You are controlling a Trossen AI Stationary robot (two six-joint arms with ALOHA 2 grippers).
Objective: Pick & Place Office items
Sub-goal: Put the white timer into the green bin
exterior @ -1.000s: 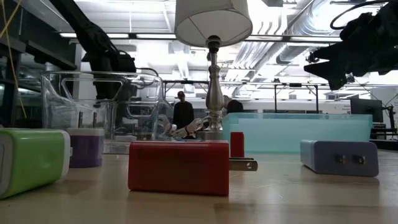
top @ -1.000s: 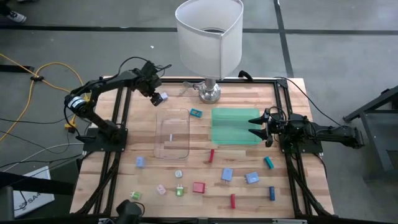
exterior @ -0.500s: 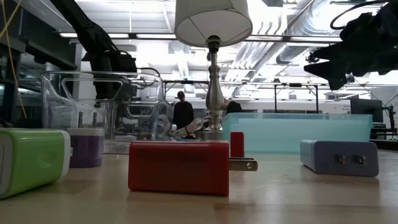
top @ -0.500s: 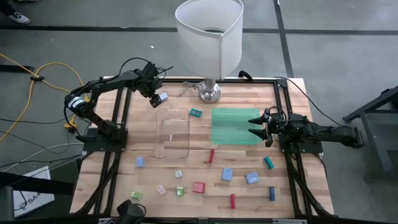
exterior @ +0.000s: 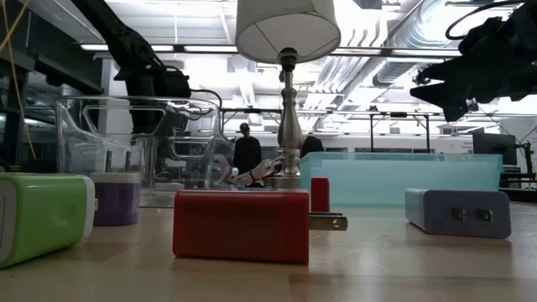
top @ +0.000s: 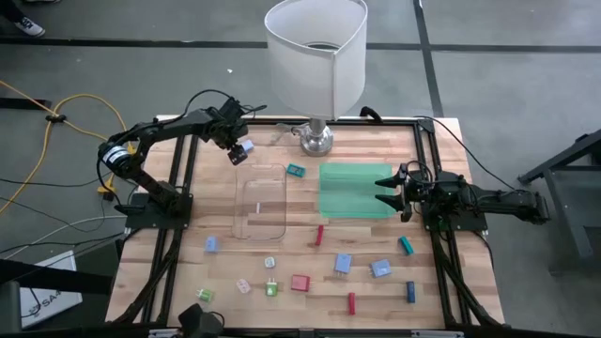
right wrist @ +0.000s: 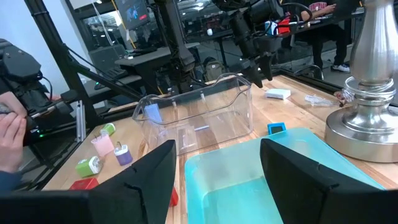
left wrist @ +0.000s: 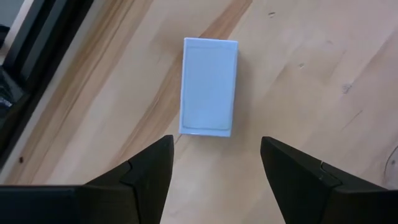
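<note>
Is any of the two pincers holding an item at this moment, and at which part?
Nothing is held. The left pincer is open above the pale blue block, not touching it. The right pincer is open and empty over the green tray.

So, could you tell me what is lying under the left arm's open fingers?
A pale blue block lies flat on the wooden table beneath the left gripper, untouched. Nothing covers it.
</note>
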